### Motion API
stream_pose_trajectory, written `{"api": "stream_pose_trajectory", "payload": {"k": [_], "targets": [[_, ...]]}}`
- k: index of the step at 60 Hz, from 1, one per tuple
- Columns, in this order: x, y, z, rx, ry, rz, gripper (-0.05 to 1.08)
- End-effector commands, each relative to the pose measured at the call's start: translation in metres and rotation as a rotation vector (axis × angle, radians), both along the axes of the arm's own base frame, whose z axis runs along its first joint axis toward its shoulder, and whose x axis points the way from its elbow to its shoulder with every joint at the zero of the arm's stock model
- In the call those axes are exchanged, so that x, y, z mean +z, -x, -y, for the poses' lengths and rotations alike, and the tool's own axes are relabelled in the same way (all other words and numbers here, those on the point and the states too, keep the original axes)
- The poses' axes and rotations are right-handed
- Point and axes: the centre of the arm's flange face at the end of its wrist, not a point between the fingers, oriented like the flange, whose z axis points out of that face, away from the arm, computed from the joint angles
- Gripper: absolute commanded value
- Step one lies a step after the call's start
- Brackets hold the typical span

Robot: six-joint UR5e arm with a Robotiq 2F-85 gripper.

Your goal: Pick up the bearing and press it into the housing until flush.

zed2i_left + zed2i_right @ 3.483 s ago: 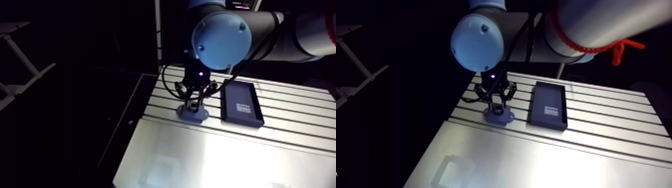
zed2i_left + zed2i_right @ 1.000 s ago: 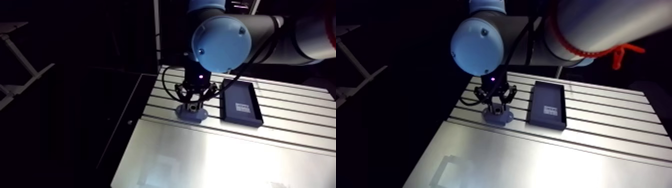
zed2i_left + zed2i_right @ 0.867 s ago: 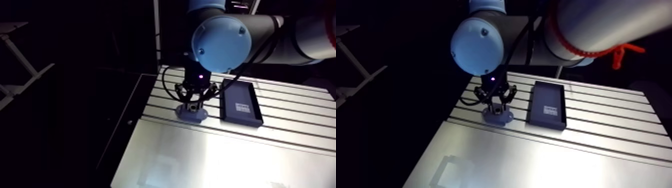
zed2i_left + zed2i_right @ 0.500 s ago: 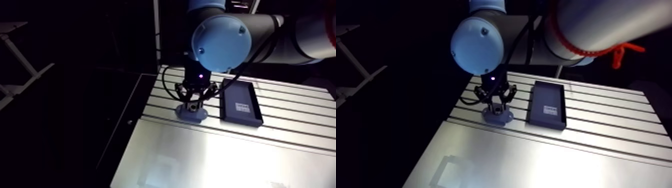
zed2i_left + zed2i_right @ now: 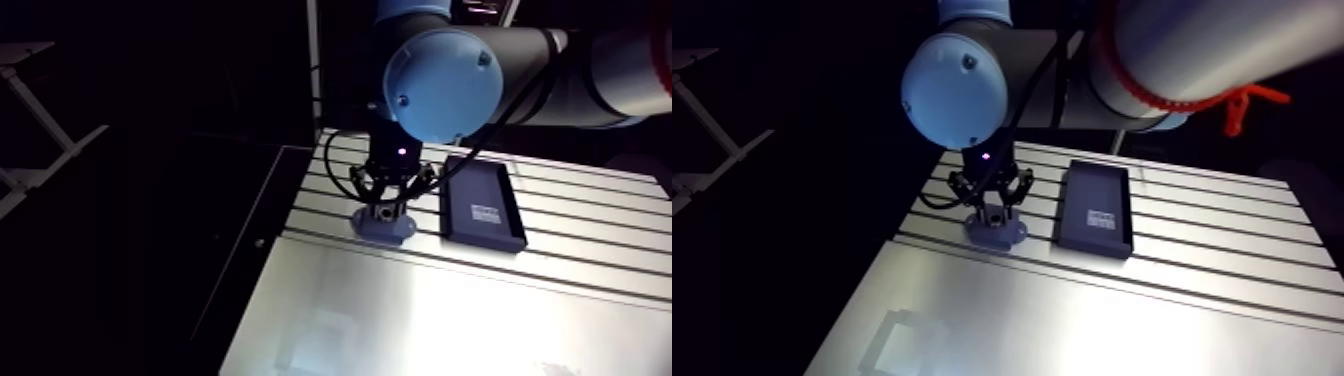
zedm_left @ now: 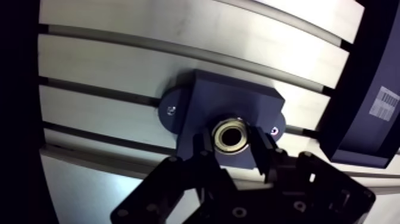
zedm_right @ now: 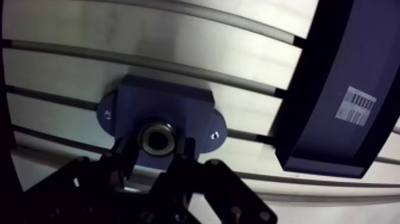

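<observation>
Hand (image 6: 233, 148) clamped on bearing (image 6: 231, 135), bearing sits in housing (image 6: 238, 101) on table (image 6: 113, 71)

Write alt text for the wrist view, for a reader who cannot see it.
The gripper is shut on a metal bearing sitting in the bore of a dark blue housing on the slotted aluminium table. A black tray with a barcode label lies beside the housing, not touching it.
</observation>
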Motion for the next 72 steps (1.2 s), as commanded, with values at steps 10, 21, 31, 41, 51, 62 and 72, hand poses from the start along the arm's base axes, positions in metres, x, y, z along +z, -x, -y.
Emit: {"api": "stream_pose_trajectory", "payload": {"k": [10, 21, 31, 41, 51, 62, 72], "targets": [[-0.001, 0.0, 0.0, 0.0, 0.0, 0.002, 0.57], [0.0, 0.0, 0.0, 0.001, -0.001, 0.0, 0.01], [0.006, 0.002, -0.001, -0.002, 0.001, -0.012, 0.01], [0.018, 0.007, 0.001, -0.002, 0.007, -0.036, 0.01], [0.041, 0.009, 0.004, 0.001, 0.011, -0.055, 0.01], [0.048, 0.009, 0.004, -0.011, 0.01, -0.05, 0.57], [0.046, 0.008, 0.002, -0.019, 0.006, -0.036, 0.84]]}}
